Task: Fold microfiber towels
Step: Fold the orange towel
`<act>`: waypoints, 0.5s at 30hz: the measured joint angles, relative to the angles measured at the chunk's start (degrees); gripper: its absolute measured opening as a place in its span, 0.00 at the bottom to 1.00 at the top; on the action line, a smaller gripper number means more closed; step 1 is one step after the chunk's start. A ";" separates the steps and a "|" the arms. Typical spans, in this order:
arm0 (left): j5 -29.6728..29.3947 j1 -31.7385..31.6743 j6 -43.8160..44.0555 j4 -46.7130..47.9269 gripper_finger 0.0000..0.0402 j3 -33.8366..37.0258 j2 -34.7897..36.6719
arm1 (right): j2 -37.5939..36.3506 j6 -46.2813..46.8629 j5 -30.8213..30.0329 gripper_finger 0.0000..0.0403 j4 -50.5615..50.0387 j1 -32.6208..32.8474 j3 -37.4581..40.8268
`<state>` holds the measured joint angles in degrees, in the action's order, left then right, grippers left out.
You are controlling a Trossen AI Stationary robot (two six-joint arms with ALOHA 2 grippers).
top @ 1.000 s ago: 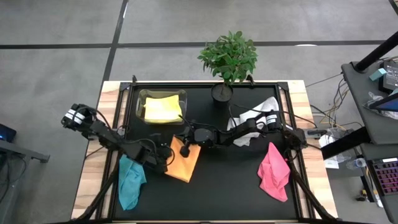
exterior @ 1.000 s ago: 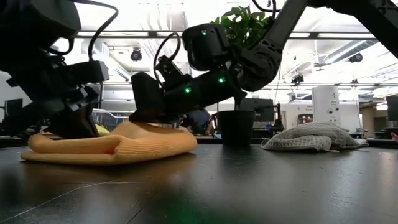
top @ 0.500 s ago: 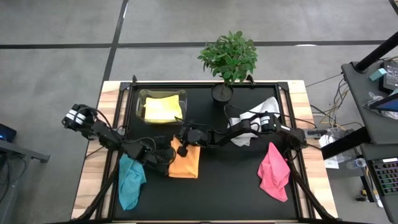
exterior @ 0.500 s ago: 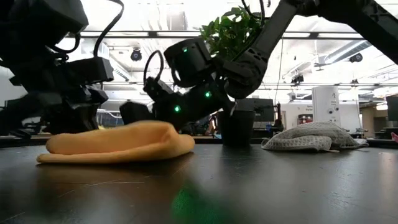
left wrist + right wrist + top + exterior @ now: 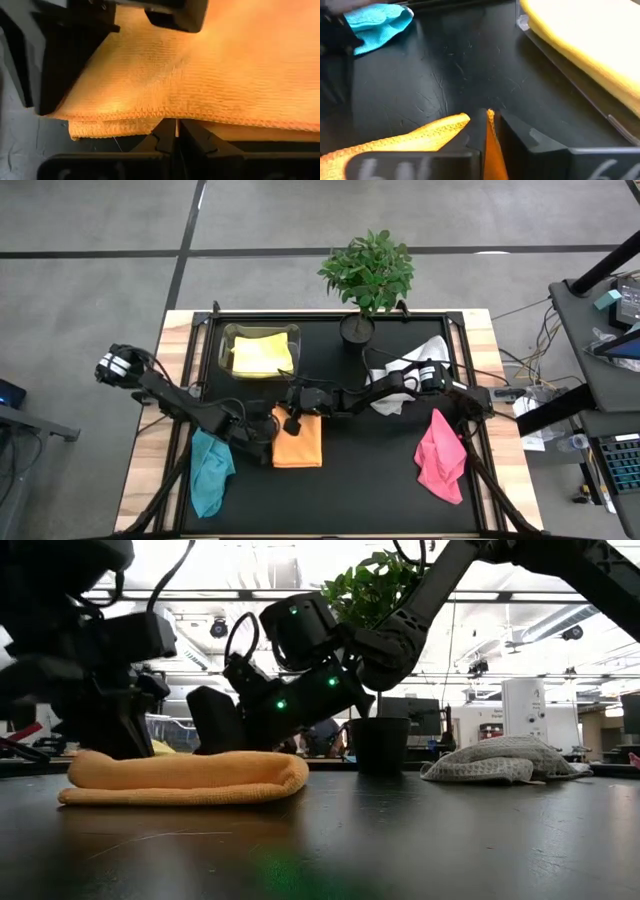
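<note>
Two hands meet at the orange towel (image 5: 298, 444), folded mid-bench. Nearer, the left hand (image 5: 262, 432) pinches its left edge. Beyond, the right hand (image 5: 292, 420) grips its far corner, a cloth sliver between nearly-closed fingers.

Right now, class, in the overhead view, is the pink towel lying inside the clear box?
No, the pink towel lies on the table's right side.

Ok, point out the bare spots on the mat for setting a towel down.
Free: the mat between the orange towel and pink towel. Crowded: both grippers at the orange towel, by the teal towel and clear box.
</note>
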<state>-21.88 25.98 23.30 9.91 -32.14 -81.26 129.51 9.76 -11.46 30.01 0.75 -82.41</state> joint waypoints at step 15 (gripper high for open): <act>5.87 0.00 0.34 5.49 0.02 -0.02 9.44 | -4.68 1.05 0.10 0.34 -6.63 0.24 -0.02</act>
<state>-16.01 25.98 23.64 15.39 -32.16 -71.82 124.83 10.80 -11.36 23.37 0.99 -82.43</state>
